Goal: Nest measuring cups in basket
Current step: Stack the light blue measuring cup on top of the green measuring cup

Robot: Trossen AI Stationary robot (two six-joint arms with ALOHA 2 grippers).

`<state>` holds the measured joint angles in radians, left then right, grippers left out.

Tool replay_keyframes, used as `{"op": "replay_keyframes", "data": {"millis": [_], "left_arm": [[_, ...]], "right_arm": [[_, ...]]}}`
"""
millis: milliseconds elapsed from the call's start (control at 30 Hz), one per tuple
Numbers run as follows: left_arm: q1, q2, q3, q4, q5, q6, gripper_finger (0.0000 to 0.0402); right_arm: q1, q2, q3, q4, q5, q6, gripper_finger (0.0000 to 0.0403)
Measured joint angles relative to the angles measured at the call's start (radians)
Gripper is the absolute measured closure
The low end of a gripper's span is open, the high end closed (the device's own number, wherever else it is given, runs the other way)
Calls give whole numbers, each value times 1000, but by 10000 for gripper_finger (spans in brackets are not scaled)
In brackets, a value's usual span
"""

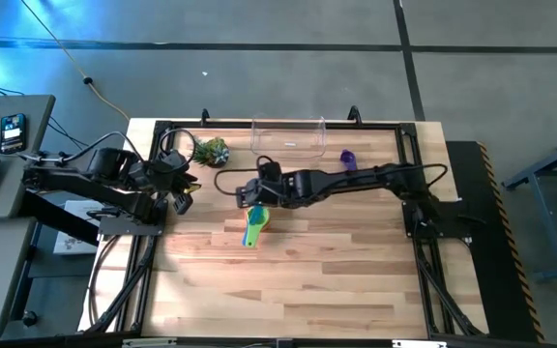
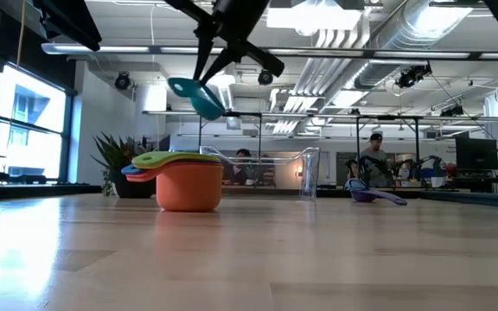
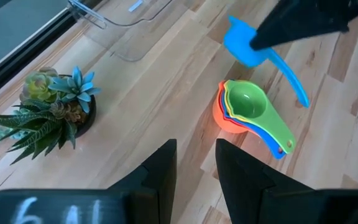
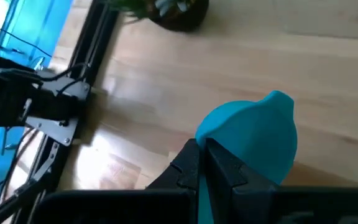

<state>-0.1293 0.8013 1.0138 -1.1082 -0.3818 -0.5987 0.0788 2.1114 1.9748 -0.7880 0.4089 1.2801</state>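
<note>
We are seeing a teal cup (image 2: 195, 95) hanging in the air above a nested stack (image 2: 180, 180) with orange outermost and green on top. A purple cup (image 2: 368, 195) is lying apart, near the clear basket (image 1: 288, 137).

The right end effector (image 1: 249, 195) hovers above the nested cup stack (image 1: 255, 228) on the worktop (image 1: 337, 280); the purple cup (image 1: 348, 158) lies beside the basket (image 1: 288, 136).

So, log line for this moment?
right gripper: shut on teal cup, above nested stack | left gripper: open, waiting | purple cup: loose | basket
</note>
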Motion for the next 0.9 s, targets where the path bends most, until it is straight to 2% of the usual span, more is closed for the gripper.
{"op": "replay_keyframes", "data": {"millis": [267,500,900], "left_arm": [[0,3,0,1,-4,0,298],[0,6,0,0,-4,0,298],[0,6,0,1,-8,0,298]], "right_arm": [[20,58,20,-22,-87,73,403],[35,89,20,-59,-115,108,403],[35,134,19,-10,-143,99,403]]}}
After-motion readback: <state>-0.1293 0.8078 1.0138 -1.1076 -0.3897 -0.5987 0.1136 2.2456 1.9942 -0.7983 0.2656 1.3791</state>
